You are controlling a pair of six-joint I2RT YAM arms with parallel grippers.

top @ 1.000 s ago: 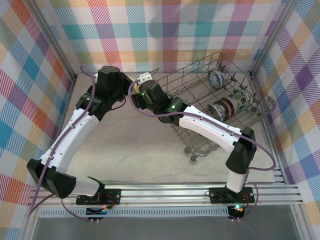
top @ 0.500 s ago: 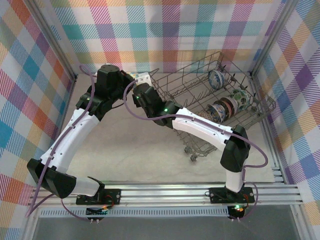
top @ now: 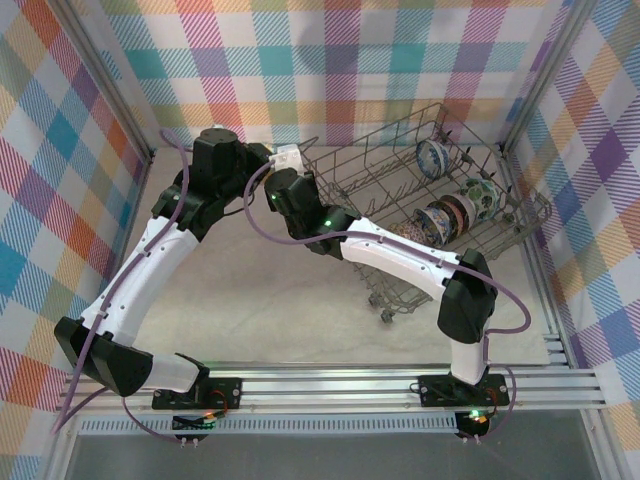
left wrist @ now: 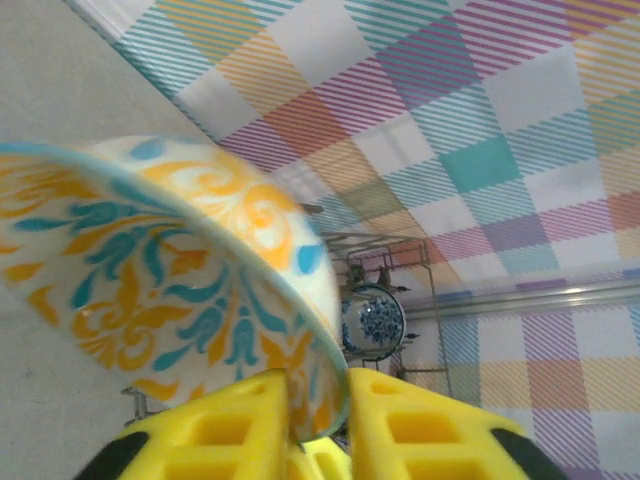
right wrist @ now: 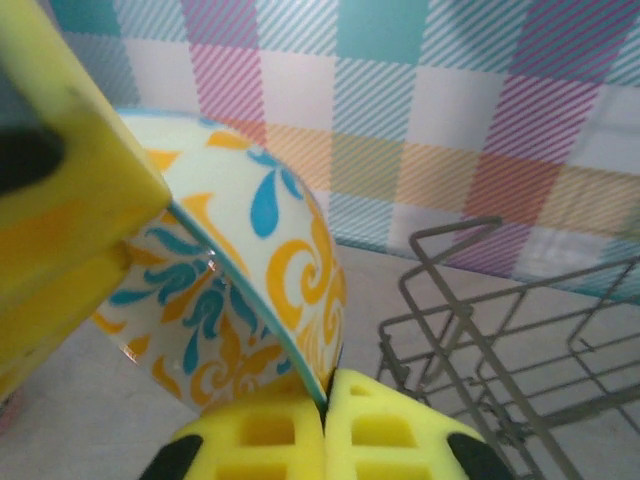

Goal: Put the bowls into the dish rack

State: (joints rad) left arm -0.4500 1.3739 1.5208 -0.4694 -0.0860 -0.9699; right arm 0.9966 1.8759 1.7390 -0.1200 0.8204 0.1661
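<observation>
1. Over the last second the right arm has swung its elbow and wrist leftward, closer to the left arm. The orange-teal bowl (top: 288, 155) has stayed at about the same spot, and the left arm has barely shifted.
2. From above, the bowl is a small patch largely covered by the two black wrists, and the fingers cannot be made out there. In the left wrist view the bowl (left wrist: 150, 260) is blurred and cut off at the frame's left edge.
3. The bowl sits tilted between the two hands, just outside the left end of the dish rack (top: 380, 180) and near the plaid back wall (top: 330, 60). Whether it touches the desk (top: 270, 290) cannot be told.
4. The left hand (left wrist: 318, 400) is opening to let go of the bowl's rim, with a yellow finger (left wrist: 230, 430) on either side of the thin wall.
5. The right hand (right wrist: 325, 400) pinches another stretch of the same rim. Its fingers (right wrist: 390, 430) are almost together around the bowl (right wrist: 260, 290).
6. The rack's wires (right wrist: 480, 330) stand just to the right of the bowl.
7. Inside the rack, well apart from the hands, a blue-and-white bowl (top: 433, 157) stands near the far side. A green-leaf bowl (top: 480, 195) and some banded bowls (top: 445, 215) stand on edge further right.
</observation>
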